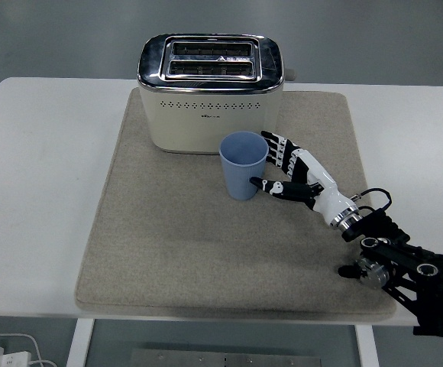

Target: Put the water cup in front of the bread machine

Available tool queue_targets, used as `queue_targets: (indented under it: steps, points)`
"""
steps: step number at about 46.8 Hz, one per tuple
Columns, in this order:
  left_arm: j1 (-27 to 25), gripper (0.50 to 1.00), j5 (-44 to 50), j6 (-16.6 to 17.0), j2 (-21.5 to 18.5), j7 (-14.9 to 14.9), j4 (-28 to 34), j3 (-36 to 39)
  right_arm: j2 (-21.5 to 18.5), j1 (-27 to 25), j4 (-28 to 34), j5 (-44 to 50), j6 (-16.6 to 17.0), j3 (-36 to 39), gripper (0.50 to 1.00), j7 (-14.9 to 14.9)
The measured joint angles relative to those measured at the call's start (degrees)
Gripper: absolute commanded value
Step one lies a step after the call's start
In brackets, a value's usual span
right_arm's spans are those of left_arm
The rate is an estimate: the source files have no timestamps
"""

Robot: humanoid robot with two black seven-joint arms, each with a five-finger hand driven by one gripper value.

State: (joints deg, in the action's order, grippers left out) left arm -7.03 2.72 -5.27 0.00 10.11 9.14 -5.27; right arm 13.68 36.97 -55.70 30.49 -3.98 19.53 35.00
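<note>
The water cup [244,165] stands upright on the beige mat [168,245], just in front of the bread machine [211,92], which sits at the mat's far edge near the far edge of the white surface [38,191]. The right robot hand [292,170] lies just beside the cup on its right. Its fingers [276,147] are spread and hold nothing; the thumb tip reaches the cup's lower wall. The right arm enters from the near right corner.
</note>
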Motion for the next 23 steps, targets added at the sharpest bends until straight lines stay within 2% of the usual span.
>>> queue_targets:
  steps: [23]
  points:
    - [0.0, 1.0, 0.0, 0.0, 0.0, 0.0, 0.0, 0.1, 4.2, -0.3, -0.9, -1.5, 0.1, 0.1, 0.93, 0.0]
